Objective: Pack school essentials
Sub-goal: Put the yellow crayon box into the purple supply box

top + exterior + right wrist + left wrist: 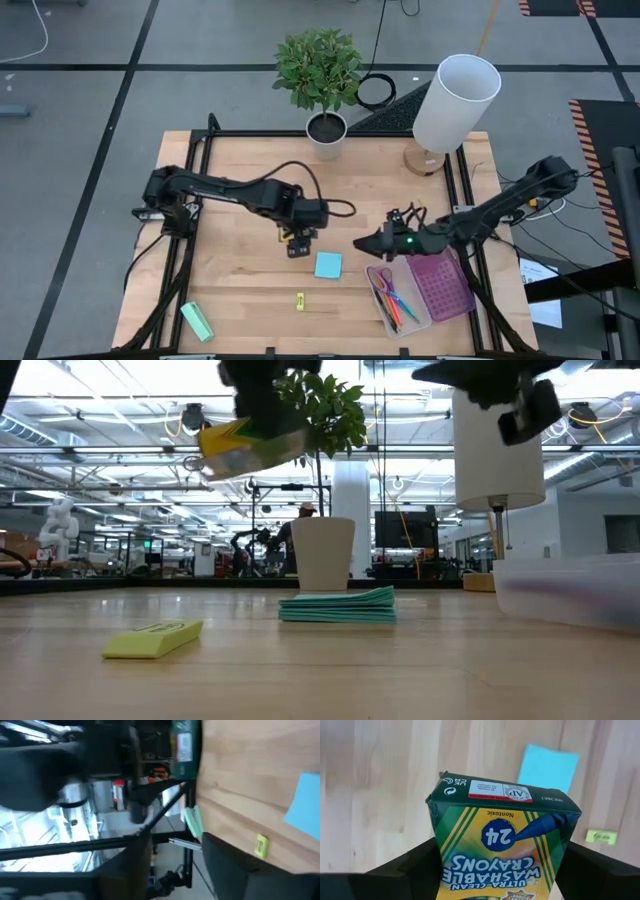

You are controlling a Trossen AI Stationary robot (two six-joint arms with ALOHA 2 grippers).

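Left gripper [299, 243]: near table centre, just toward 9 o'clock of it; raised off the wood, jaws clamped on the crayon box, one dark finger [405, 867] on each side of the carton.
Crayon box [502, 840]: yellow-green carton, printed "Ultra-Clean Washable Crayons" and "24"; held in the air, tilted in the low view [250, 445], not touching the table.
Right gripper [372, 243]: at 3 o'clock from the left gripper, well apart from it, above the wood just beside the case; fingers partly open.
Sticky-note pad [327, 265]: light-blue square, flat on the table at 5 o'clock from the left gripper, near it; seen also from the left wrist [549, 768] and in the low view [338, 605] as a thin stack.
Small yellow piece [299, 300]: flat on the wood at 6 o'clock from the left gripper, at 7 o'clock from the pad; lies apart from everything else.
Pencil case [447, 288]: clear, open, with a purple perforated half; at 4 o'clock of the table, near the edge.
Case contents: purple-handled scissors [381, 284] and orange and red pencils [397, 305] lie in the clear half; finer items there too small to tell.
Mint-green block [197, 321]: rectangular, at 7 o'clock of the table, near the corner, lying askew.
Potted plant [320, 75]: white pot at 12 o'clock edge.
Lamp [452, 105]: white shade, tilted, wooden base at 1 o'clock.
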